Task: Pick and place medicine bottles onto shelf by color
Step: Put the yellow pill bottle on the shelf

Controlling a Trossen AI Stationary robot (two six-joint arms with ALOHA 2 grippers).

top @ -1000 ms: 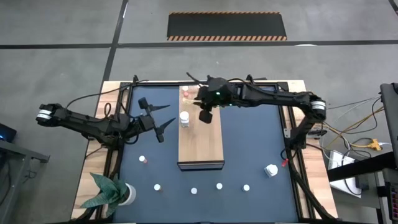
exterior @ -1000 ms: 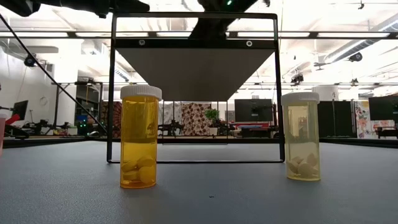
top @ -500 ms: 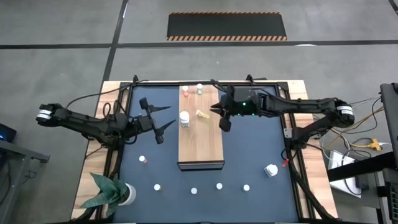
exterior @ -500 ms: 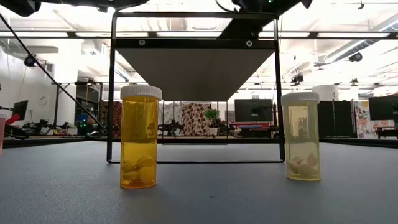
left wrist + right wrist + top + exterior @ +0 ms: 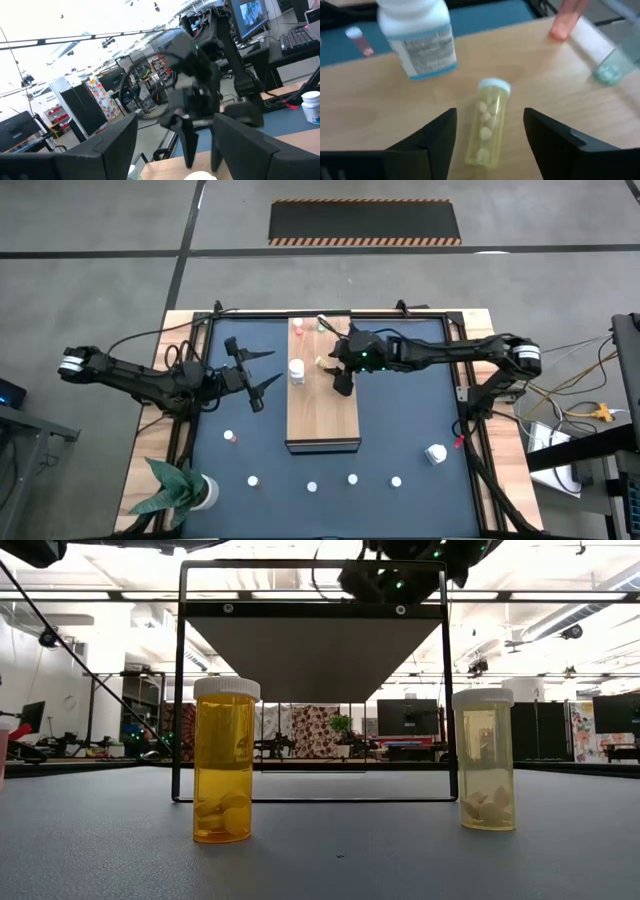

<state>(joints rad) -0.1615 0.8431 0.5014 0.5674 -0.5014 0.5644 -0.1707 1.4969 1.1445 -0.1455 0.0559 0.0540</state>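
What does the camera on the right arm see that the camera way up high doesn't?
Only the right wrist view shows the pills inside the yellow bottle lying on its side, and the printed label on the big white bottle.

Only the high view shows the whole table: the waiting left gripper, the plant, and bottles standing on the dark mat.

Both show the wooden shelf and the open right gripper over it.
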